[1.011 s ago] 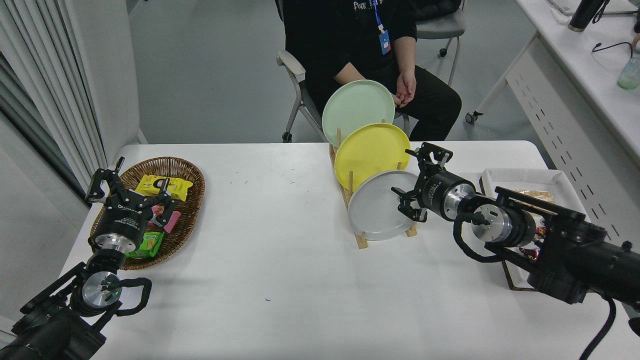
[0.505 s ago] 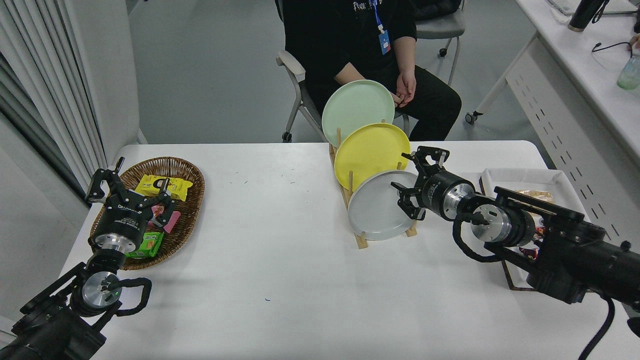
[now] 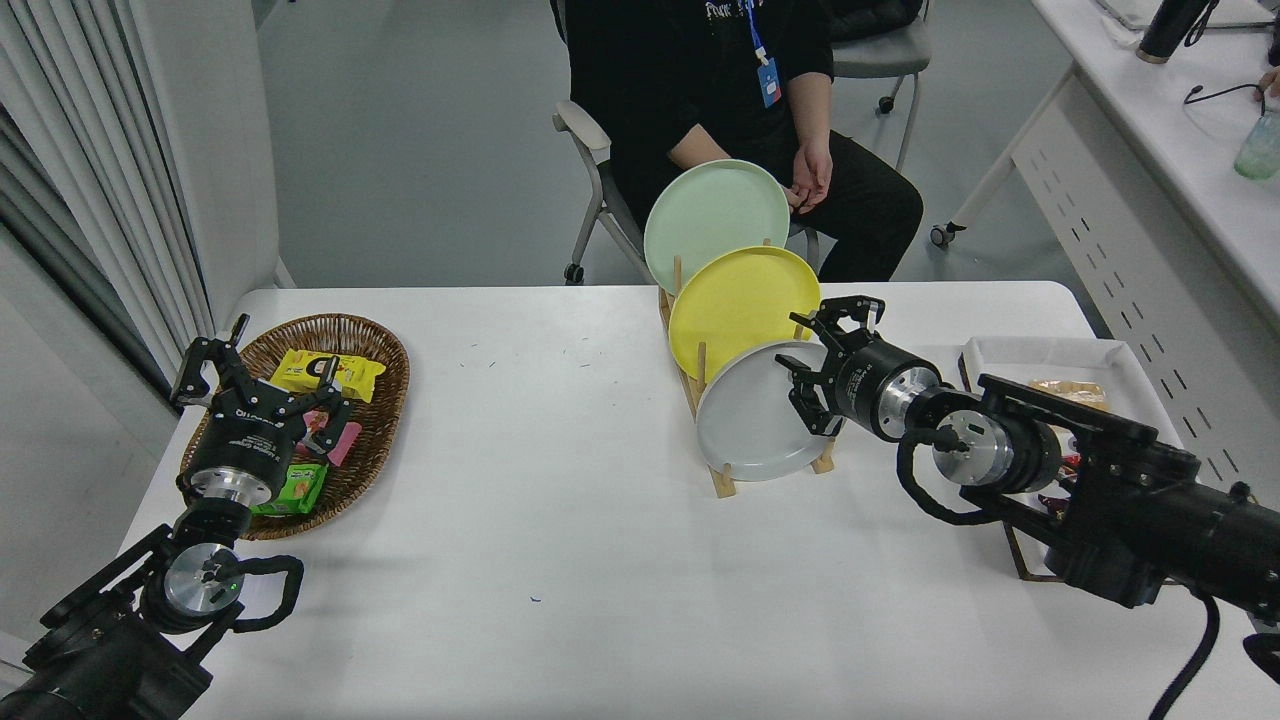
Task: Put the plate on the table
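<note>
Right gripper (image 3: 815, 372) fingers spread apart, nothing grasped, at the upper right rim of the plate (image 3: 752, 415), one finger over the rim; contact w/ plate can't be told. By size from there: table (image 3: 560, 520) white, carries everything. Right arm reaches in from the right edge. Left gripper (image 3: 262, 378) parked lower left, fingers apart, over wicker basket (image 3: 380, 345) w/ snack packs. Plate stands tilted in front slot of wooden rack (image 3: 722, 482); yellow plate (image 3: 735, 300) behind it, mint plate (image 3: 712, 215) at back. Person (image 3: 720, 90) seated at far side.
</note>
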Robot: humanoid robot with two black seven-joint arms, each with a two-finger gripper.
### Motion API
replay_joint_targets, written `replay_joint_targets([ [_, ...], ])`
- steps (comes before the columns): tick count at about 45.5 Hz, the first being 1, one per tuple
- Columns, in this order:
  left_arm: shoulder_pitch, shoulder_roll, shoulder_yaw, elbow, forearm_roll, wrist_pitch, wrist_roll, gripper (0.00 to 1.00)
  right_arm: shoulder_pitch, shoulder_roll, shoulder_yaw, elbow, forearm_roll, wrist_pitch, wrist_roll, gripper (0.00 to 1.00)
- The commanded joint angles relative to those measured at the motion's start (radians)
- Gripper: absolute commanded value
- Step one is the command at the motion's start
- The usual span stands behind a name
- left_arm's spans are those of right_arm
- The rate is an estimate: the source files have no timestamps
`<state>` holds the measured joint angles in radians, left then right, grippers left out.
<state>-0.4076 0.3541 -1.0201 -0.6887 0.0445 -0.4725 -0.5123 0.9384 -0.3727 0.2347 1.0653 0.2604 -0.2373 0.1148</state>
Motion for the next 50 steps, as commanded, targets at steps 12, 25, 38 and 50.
replay_joint_targets([
  [12, 0.000, 0.000, 0.000, 0.000, 0.000, 0.000, 0.000, 0.98, 0.002, -0.005, -0.011, 0.002, -0.009, -0.002, 0.000, 0.42],
  [25, 0.000, 0.000, 0.000, 0.000, 0.000, 0.000, 0.000, 0.98, -0.013, -0.038, -0.011, 0.007, 0.000, 0.000, -0.001, 0.42],
  [38, 0.000, 0.000, 0.000, 0.000, 0.000, 0.000, 0.000, 0.98, 0.000, -0.034, -0.005, 0.008, 0.008, 0.000, -0.001, 0.42],
  [50, 0.000, 0.000, 0.000, 0.000, 0.000, 0.000, 0.000, 0.98, -0.009, -0.032, -0.006, 0.008, 0.008, 0.000, -0.001, 0.39],
])
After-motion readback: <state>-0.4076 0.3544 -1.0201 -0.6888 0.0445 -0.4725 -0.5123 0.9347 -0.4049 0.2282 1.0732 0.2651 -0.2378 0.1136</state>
